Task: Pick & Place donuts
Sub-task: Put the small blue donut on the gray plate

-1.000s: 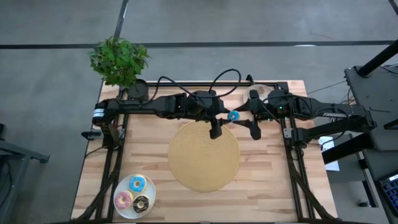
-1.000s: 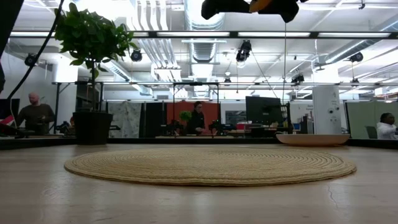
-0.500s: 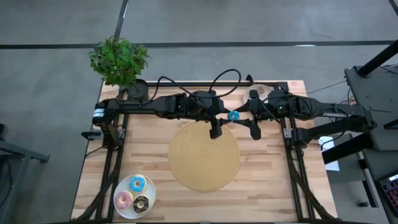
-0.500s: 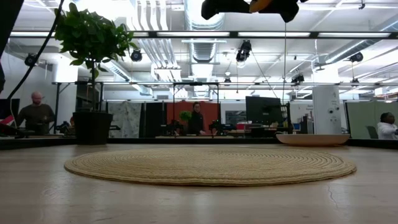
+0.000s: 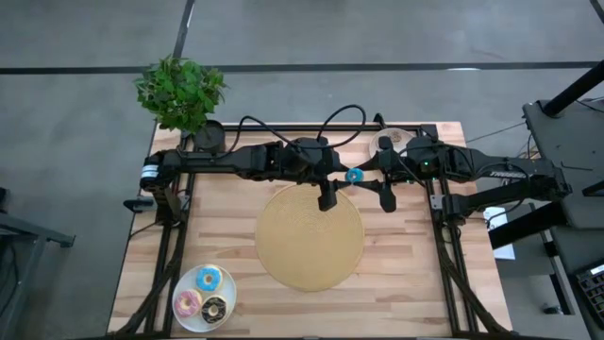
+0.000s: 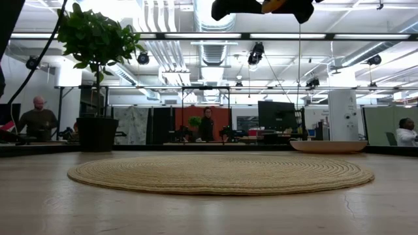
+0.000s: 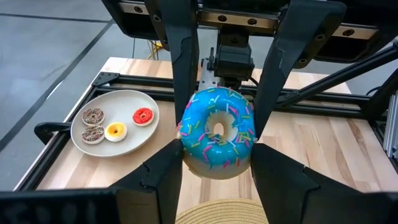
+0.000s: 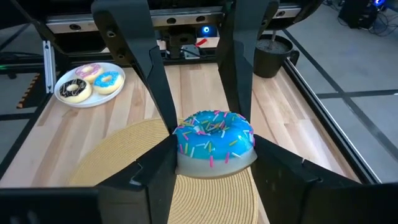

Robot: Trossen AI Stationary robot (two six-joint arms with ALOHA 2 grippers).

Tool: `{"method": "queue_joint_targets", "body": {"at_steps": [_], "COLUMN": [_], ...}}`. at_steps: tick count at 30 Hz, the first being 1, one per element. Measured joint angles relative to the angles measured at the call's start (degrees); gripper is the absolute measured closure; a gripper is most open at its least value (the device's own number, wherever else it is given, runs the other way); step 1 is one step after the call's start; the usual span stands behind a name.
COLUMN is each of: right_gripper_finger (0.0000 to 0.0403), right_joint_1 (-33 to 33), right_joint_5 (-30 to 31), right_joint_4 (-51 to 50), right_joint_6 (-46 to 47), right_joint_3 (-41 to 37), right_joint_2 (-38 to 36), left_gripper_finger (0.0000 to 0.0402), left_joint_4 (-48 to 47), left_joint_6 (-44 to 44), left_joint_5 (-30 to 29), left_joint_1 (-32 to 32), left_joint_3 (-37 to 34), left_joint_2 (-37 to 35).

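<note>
A blue-iced donut with sprinkles (image 5: 354, 175) hangs in the air over the far edge of the round tan mat (image 5: 311, 236). My left gripper (image 5: 346, 176) reaches it from the table's left and my right gripper (image 5: 362, 176) from the right. Both are shut on it, fingertips facing each other. In the left wrist view the donut (image 7: 216, 132) shows its hole. In the right wrist view the donut (image 8: 214, 144) shows its iced top over a pale base. Three bigger donuts lie on a white plate (image 5: 203, 291) at the near left. My left gripper pinches the blue donut's two opposite outer sides (image 7: 186, 152) between its two fingers, coming level from the table's left. The donut is lifted clear of the mat and tilted. My right gripper pinches the same donut by its outer sides (image 8: 181, 155), coming from the table's right. Its fingers (image 7: 186, 93) lie just beyond my left gripper's fingers on the donut.
A second white plate (image 7: 115, 121) with several small donuts sits at the table's far right corner. A potted plant (image 5: 179, 94) stands at the far left corner. Black frame rails (image 5: 170, 246) run along both table sides. People sit in the room beyond the table.
</note>
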Motion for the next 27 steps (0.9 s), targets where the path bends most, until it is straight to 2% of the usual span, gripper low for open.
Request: {"method": "queue_joint_targets", "body": {"at_steps": [20, 27], "right_gripper_finger": [0.0224, 0.0225], "right_joint_1": [0.0, 0.0], "right_joint_5": [0.17, 0.13], "right_joint_4": [0.0, 0.0], "right_joint_6": [0.0, 0.0], "right_joint_3": [0.01, 0.0], "right_joint_2": [0.0, 0.0], "left_gripper_finger": [0.0242, 0.0195], "left_joint_4": [0.17, 0.17], "left_joint_6": [1.3, 1.29], "left_joint_5": [-1.52, -1.51], "left_joint_1": [0.0, 0.02], "left_joint_3": [0.0, 0.0], "left_joint_2": [0.0, 0.0]}}
